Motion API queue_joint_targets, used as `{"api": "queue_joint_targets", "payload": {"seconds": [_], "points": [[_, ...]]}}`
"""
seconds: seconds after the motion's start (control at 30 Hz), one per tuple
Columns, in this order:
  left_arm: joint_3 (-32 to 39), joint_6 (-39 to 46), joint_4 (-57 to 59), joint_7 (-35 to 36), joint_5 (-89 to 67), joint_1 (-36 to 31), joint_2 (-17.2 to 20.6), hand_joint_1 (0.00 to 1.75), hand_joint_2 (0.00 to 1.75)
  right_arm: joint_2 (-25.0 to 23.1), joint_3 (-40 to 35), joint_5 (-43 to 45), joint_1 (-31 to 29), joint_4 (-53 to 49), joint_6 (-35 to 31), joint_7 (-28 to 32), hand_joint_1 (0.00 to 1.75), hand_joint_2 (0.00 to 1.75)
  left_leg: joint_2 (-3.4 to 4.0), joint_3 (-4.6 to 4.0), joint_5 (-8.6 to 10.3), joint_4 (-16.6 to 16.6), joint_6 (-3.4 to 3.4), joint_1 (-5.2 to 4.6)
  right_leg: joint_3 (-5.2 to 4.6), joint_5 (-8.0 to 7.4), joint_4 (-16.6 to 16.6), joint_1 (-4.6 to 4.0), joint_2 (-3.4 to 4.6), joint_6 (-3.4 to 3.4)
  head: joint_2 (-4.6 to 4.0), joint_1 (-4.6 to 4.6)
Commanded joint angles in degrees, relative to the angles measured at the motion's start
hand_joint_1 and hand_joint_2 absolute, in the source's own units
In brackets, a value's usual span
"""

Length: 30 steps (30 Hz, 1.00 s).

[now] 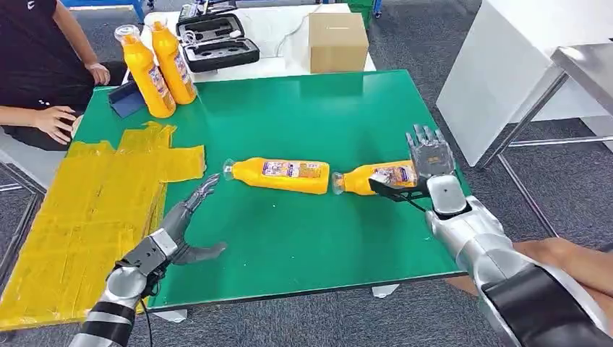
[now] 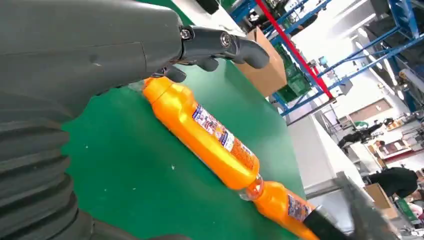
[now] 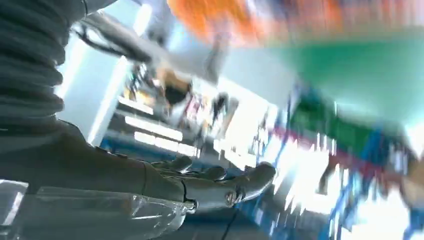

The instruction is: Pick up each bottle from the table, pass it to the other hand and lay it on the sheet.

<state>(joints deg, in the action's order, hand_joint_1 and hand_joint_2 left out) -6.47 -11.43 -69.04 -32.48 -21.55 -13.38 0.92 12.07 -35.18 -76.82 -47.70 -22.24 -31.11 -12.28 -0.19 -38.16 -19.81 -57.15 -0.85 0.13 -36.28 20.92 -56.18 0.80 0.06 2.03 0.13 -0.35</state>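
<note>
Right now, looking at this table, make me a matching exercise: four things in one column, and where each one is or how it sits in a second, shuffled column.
Things
1. yellow sheet
2. cardboard box
3. two upright orange bottles
4. left hand

Places or states
A. on the white table beyond the green table
B. open, empty, above the green top
C. standing at the far left corner
D. spread over the green table's left edge

Pairs: 1-D, 2-A, 3-C, 4-B

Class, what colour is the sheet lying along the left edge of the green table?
Yellow. The sheet shows best in the head view.
</note>
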Motion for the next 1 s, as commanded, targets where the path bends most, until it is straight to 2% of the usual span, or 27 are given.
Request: {"api": "queue_joint_targets", "payload": {"seconds": [0.03,0.2,0.33,0.43,0.57,1.0], "points": [[0.75,0.29,-0.39,0.71,-0.23,0.77,-0.43,0.00,1.75,-1.11,19.79,-7.41,3.90,-10.62,-5.40,3.56,0.00,1.75,-0.02,0.15,-0.16,-0.02,0.06,0.00,0.15,0.17,-0.03,-0.01,-0.03,-0.09,0.00,-0.02],[0.91,0.05,-0.59,0.78,-0.10,0.99,-0.33,0.00,1.75,-1.40,22.46,-9.17,4.49,-11.64,-4.42,4.70,0.00,1.75,0.02,-0.04,-0.14,-0.03,0.04,0.02,-0.01,0.13,-0.03,-0.01,0.03,-0.07,0.00,0.02],[1.37,-0.28,-0.36,0.70,0.12,0.71,-0.25,0.00,1.75,-1.98,24.64,-9.97,1.78,-5.32,5.23,7.05,0.00,1.75,0.02,-0.03,-0.19,-0.05,0.07,0.02,0.00,0.18,-0.05,-0.01,0.04,-0.09,0.00,0.00],[1.38,-0.32,-0.09,0.70,0.10,0.52,-0.29,0.00,1.75,-2.01,25.08,-9.85,1.29,-3.57,5.95,7.32,0.00,1.75,-0.03,-0.17,-0.08,0.00,0.04,-0.01,-0.13,0.08,-0.02,0.02,0.01,-0.04,0.00,0.02],[1.30,-0.62,0.88,0.56,0.07,0.02,-0.21,0.00,1.75,-2.14,26.34,-9.19,-0.24,0.79,10.96,8.46,0.00,1.75,0.02,-0.14,-0.13,-0.02,0.06,-0.01,-0.12,0.12,-0.05,0.01,0.05,-0.07,0.00,-0.02],[0.37,-1.26,1.91,-0.76,0.11,0.58,-0.82,0.00,1.75,-3.46,26.87,-9.14,-0.81,5.08,16.46,9.83,0.00,1.75,0.08,-0.10,-0.20,-0.03,0.07,0.00,-0.10,0.16,-0.03,0.00,0.09,-0.08,0.00,0.00]]}}
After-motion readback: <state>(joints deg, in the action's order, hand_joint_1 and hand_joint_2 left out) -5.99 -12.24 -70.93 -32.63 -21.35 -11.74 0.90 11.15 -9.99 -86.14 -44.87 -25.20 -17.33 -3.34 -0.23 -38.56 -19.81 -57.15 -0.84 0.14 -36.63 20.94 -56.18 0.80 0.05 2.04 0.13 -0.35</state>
